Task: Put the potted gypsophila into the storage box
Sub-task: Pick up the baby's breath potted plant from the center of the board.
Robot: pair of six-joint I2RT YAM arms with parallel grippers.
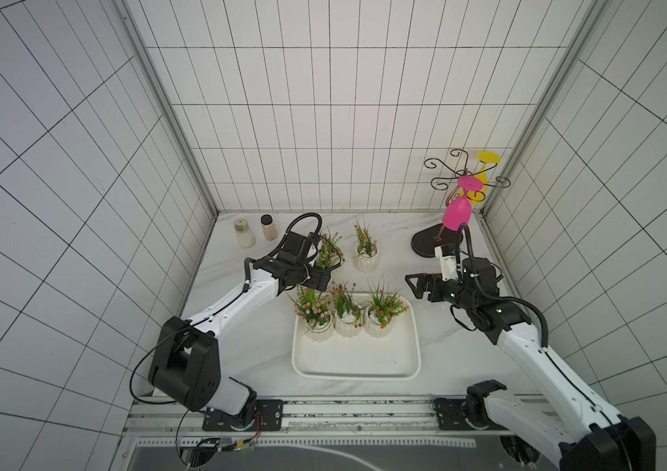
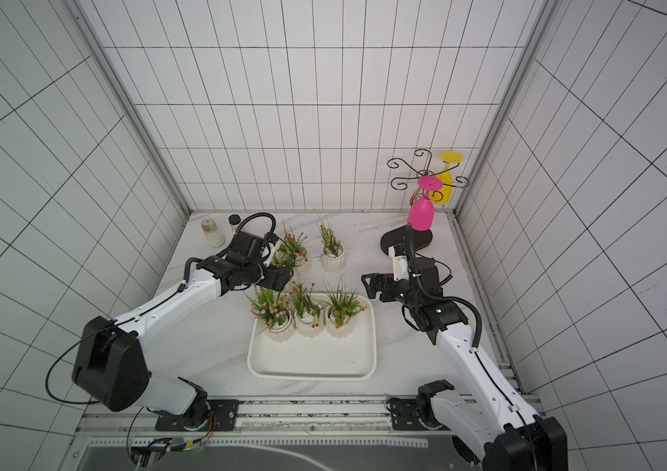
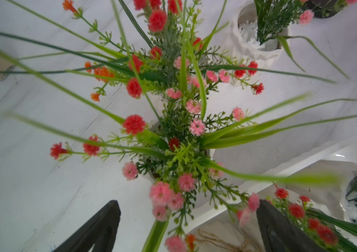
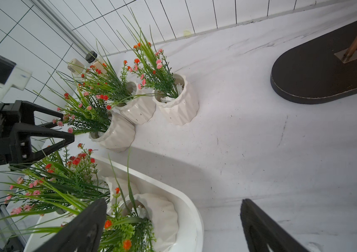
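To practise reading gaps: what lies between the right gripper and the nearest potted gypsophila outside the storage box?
Only bare tabletop; both top views show the right gripper, jaws open, facing that potted gypsophila with nothing between them.

No legible text, label, brand, number or sign appears on any item in both top views or either wrist view.

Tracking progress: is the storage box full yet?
Not full: the storage box holds three potted gypsophila by its far rim; its near half is bare.
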